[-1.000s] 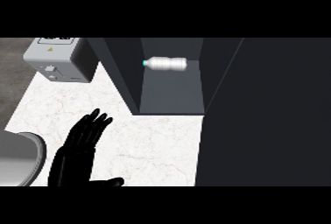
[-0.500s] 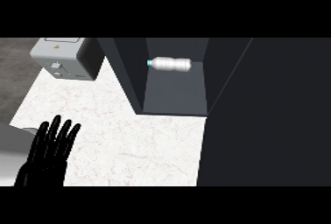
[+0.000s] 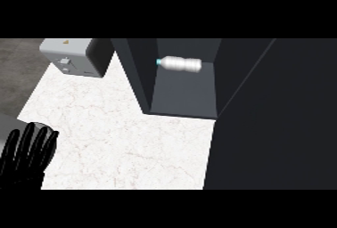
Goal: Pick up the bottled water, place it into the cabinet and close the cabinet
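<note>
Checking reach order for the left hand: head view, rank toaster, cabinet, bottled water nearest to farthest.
From the left hand, open at the lower left edge:
1. Cabinet: its front lower corner, right of centre on the counter, about ties with the toaster.
2. Toaster: upper left; too close to call against the cabinet.
3. Bottled water: lying inside the cabinet, farthest.

The bottled water [image 3: 181,63] lies on its side inside the cabinet [image 3: 184,91], near the back. It is clear and pale with a small blue-green cap pointing left. The cabinet is dark grey and its front is open.
</note>
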You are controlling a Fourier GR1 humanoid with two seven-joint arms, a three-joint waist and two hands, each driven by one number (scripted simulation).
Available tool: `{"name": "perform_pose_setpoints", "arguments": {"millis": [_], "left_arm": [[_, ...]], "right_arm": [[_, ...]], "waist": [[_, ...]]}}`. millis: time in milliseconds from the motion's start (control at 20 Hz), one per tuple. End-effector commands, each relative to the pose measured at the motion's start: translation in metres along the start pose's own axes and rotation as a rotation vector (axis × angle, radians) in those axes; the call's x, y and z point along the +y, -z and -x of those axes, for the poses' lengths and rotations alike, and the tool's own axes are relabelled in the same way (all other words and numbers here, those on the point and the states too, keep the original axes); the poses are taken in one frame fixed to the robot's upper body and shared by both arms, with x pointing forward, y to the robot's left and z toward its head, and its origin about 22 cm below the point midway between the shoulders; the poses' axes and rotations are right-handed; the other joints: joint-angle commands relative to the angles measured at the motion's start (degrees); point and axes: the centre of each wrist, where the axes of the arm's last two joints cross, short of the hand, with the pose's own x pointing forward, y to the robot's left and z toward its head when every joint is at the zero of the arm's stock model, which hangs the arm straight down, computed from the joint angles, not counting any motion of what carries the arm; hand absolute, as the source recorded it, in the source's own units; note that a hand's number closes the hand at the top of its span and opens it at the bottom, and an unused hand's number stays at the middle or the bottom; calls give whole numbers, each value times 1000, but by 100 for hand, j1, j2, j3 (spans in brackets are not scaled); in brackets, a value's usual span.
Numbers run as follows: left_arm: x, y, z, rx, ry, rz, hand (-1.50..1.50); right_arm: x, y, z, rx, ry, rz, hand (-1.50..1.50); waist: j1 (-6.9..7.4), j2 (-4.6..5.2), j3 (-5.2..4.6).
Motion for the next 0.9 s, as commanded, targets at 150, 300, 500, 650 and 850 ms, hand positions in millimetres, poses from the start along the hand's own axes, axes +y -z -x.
{"name": "perform_pose_setpoints", "arguments": {"millis": [150,300,500,650,850], "left_arm": [[8,-8,-12,15,-12,53,-150],[19,-5,-20,17,-15,68,-150],[21,-2,-26,10,-15,100,-150],[23,-5,-26,19,-13,108,-150],[24,3,-33,22,-10,143,-150]], "right_arm": [[22,27,-18,-91,47,-206,150],[19,28,-18,-66,21,-232,150],[15,34,-13,-69,15,-237,150],[10,35,-9,-16,-40,-255,150],[1,35,-14,6,-122,-309,150]], "waist": [[341,87,-8],[422,128,-13],[596,173,-18],[737,188,-37],[866,222,-52]]}}
